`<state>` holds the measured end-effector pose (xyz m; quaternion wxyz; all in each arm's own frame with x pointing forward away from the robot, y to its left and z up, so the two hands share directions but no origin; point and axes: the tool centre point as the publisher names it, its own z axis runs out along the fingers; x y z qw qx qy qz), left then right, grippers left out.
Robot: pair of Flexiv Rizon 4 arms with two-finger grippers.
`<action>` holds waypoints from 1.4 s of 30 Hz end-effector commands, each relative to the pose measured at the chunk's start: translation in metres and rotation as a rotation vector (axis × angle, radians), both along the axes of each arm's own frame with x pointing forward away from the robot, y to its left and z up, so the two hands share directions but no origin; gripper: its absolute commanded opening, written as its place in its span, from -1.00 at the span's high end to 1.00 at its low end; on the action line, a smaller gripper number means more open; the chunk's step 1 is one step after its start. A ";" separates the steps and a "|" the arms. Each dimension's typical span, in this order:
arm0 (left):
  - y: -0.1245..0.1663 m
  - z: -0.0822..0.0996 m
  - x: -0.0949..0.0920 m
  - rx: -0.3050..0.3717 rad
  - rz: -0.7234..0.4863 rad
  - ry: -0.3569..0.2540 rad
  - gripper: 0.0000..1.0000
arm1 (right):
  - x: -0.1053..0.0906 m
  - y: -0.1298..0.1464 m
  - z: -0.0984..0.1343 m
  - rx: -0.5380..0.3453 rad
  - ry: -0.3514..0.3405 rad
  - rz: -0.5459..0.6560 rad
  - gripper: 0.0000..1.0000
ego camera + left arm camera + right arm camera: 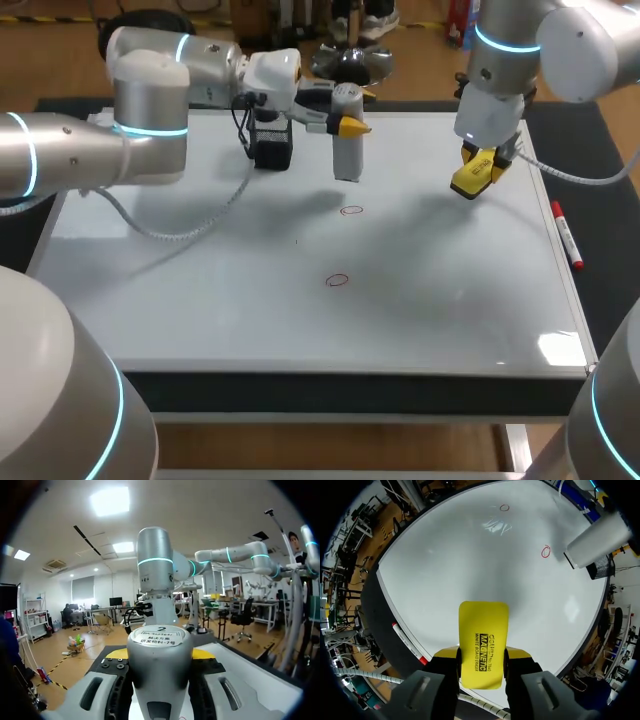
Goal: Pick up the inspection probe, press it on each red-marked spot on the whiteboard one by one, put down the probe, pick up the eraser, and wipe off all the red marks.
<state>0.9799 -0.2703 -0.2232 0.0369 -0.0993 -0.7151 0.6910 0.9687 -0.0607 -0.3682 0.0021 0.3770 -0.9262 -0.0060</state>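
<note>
My left gripper (345,125) is shut on the grey cylindrical inspection probe (347,155), which hangs upright over the back of the whiteboard (200,300). The left wrist view shows the probe (160,665) clamped between the yellow tips of that gripper (160,654). Two red circle marks (351,210) (337,281) are drawn mid-board, in front of the probe. My right gripper (478,160) is shut on the yellow eraser (472,176), held above the board's back right. From the right wrist, the eraser (483,645) sticks out past the right gripper (481,662), with both red marks (545,552) (504,508) and the probe (597,540) ahead.
A black holder (272,150) stands on the board just left of the probe. A red marker (566,235) lies along the board's right edge. A grey cable hangs from my left arm over the board's back left.
</note>
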 end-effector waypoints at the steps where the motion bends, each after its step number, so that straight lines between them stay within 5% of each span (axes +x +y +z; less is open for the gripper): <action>1: -0.001 0.011 0.014 0.016 -0.074 0.000 1.00 | 0.001 0.000 0.001 -0.004 0.001 0.001 1.00; 18: 0.001 0.052 0.050 0.022 -0.176 -0.018 1.00 | 0.001 0.000 0.001 -0.004 0.001 0.001 1.00; 42: 0.024 0.071 0.096 0.037 -0.333 -0.033 1.00 | 0.001 0.000 0.001 -0.004 0.001 0.001 1.00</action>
